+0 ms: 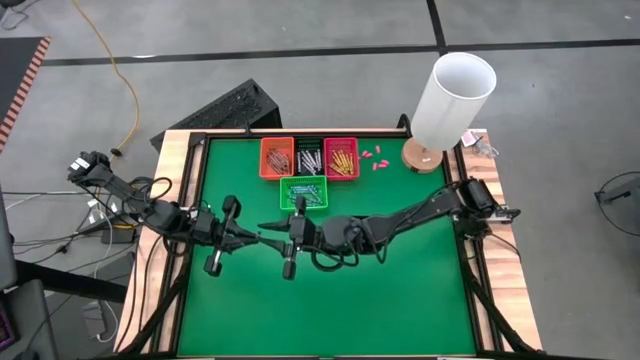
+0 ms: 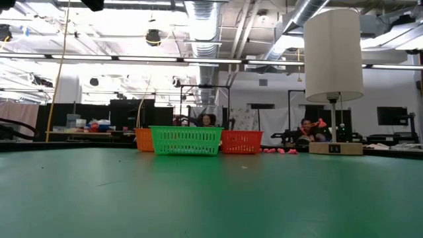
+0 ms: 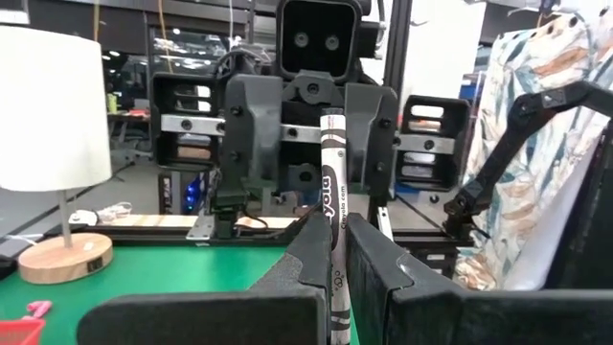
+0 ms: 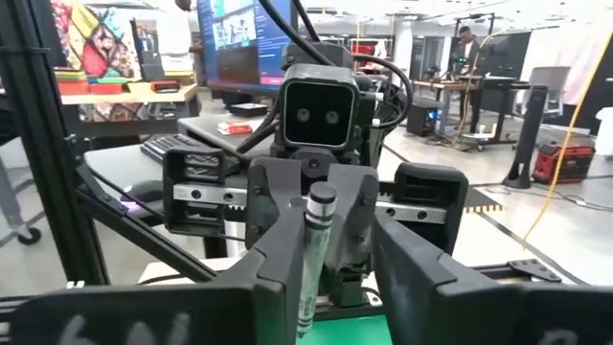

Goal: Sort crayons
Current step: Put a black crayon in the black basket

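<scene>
The worktop (image 1: 400,300) is green felt in a wooden frame. A grey paper-wrapped crayon (image 3: 332,220) stands between the two facing tools above its left part; left tool (image 3: 335,251) is clamped shut on it; right tool (image 4: 330,251) flanks it with fingers apart. Four mesh plastic baskets (image 1: 303,193) hold thin sorted sticks; sorting appears well advanced; this crayon remains.

Grey concrete floor (image 1: 300,40) with black tape lines, yellow cable (image 1: 118,75) trailing across it. Green table (image 1: 330,300), wooden edge. White-shaded lamp (image 1: 452,100) at far corner. Low view: open workshop, ceiling ducts (image 2: 205,20), strip lights, desks, monitors behind.
</scene>
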